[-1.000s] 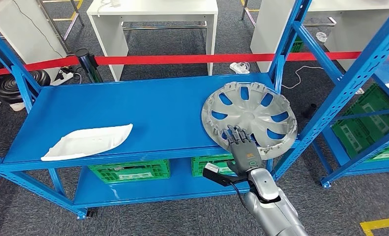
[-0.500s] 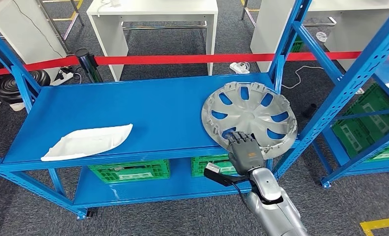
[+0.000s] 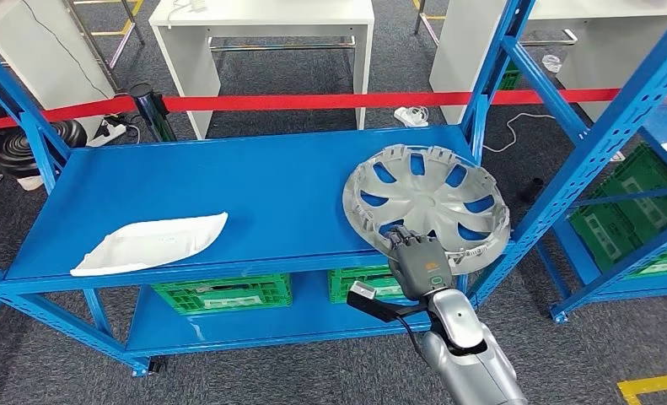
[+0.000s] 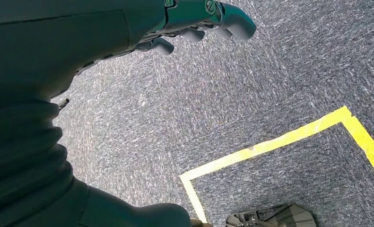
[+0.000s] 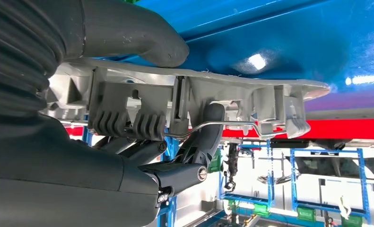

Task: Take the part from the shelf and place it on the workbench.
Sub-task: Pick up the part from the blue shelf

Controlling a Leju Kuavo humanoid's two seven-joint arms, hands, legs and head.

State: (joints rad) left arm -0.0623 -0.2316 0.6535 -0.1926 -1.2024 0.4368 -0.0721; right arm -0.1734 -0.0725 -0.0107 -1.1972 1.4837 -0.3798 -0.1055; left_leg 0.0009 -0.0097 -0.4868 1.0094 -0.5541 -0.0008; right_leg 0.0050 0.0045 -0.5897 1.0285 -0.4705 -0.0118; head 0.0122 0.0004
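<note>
A silver hubcap [image 3: 435, 190] with several blue-backed openings lies at the right end of the blue shelf [image 3: 228, 186], its near rim past the shelf's front edge. My right hand [image 3: 418, 266] grips that near rim. In the right wrist view the thumb [image 5: 128, 38] presses one face of the hubcap [image 5: 232, 90] and the dark fingers [image 5: 204, 137] curl around the other. My left hand [image 4: 208, 19] hangs over grey carpet and holds nothing.
A white moulded part [image 3: 148, 243] lies at the shelf's front left. Green crates [image 3: 224, 293] stand on the lower level. A blue upright [image 3: 498, 67] rises just behind the hubcap. Beyond a red barrier tape [image 3: 313, 101] stands a white table [image 3: 262, 17].
My right hand's fingers, stretched over the hubcap a second ago, have curled around its near rim. The hubcap has shifted slightly and its rim has lifted a little.
</note>
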